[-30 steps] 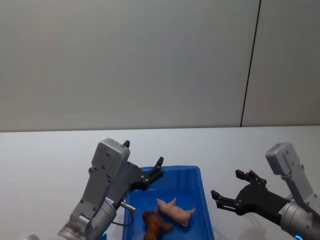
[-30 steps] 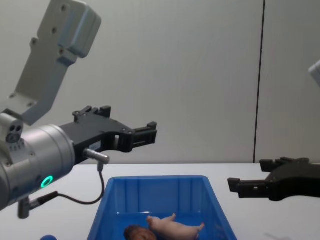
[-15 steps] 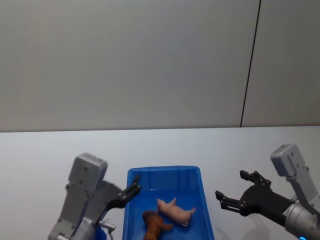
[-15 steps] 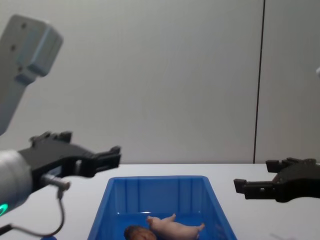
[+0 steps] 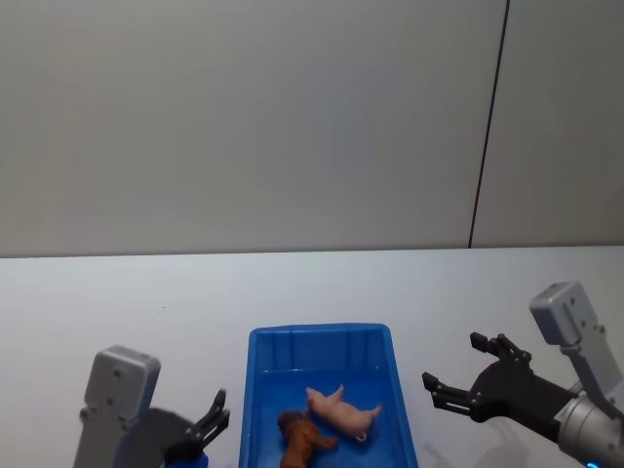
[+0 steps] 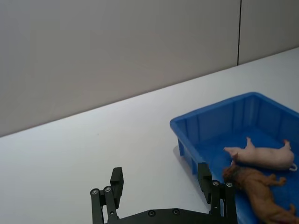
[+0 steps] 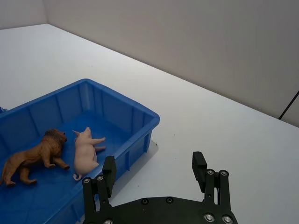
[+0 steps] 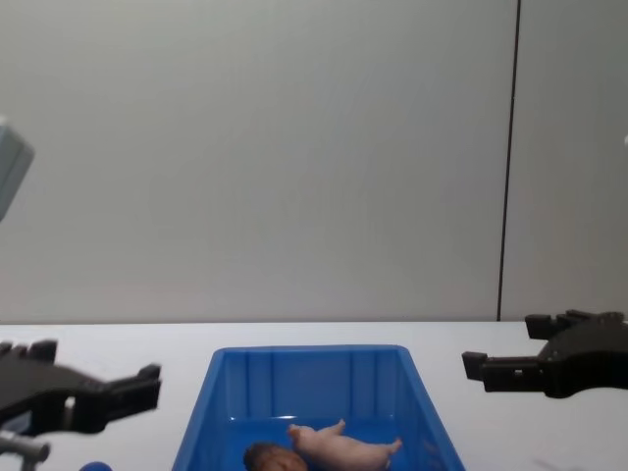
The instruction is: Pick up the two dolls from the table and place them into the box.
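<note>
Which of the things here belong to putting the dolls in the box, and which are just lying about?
Part of the job: pink pig and brown lion, both lying in the blue box; white table; left gripper and right gripper, both open, flanking the box.
Lying about: small blue object left of the box.

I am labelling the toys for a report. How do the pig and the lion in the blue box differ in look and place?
The pig is pale pink and smooth; the lion is brown with a shaggy mane. The pig lies farther from the robot; the lion lies nearer, more to its left. Both are inside the blue box, and the open left gripper and open right gripper hold neither.
</note>
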Controlling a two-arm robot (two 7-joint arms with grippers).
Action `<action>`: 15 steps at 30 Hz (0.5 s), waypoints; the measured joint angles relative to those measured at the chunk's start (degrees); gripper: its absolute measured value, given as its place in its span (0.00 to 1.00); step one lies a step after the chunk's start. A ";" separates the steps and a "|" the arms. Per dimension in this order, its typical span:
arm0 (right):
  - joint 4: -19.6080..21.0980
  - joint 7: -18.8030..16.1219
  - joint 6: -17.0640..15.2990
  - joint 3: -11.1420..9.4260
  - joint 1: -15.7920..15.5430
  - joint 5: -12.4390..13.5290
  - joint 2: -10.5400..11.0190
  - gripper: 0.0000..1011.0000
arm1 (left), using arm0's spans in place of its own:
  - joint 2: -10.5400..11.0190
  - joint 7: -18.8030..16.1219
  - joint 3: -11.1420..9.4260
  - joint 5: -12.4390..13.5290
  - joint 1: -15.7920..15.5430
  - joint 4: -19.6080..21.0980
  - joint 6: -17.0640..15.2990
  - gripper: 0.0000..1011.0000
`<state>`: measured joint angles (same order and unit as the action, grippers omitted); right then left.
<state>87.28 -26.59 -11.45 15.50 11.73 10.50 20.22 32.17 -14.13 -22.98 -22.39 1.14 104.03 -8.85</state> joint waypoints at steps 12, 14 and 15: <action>0.05 0.04 0.06 -0.05 -0.05 0.00 0.06 0.99 | 1.74 0.26 0.91 -2.80 2.81 -1.50 -0.19 0.99; 0.05 0.04 0.06 -0.06 -0.07 0.00 0.08 0.99 | 1.87 0.60 1.02 -3.03 3.04 -1.92 -0.17 0.99; 0.06 0.04 0.06 -0.06 -0.07 0.00 0.08 0.99 | 1.92 0.78 1.06 -3.10 3.11 -2.10 -0.15 0.99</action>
<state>87.33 -26.55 -11.39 15.44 11.66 10.50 20.30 34.10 -13.35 -21.91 -25.49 4.25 101.93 -9.00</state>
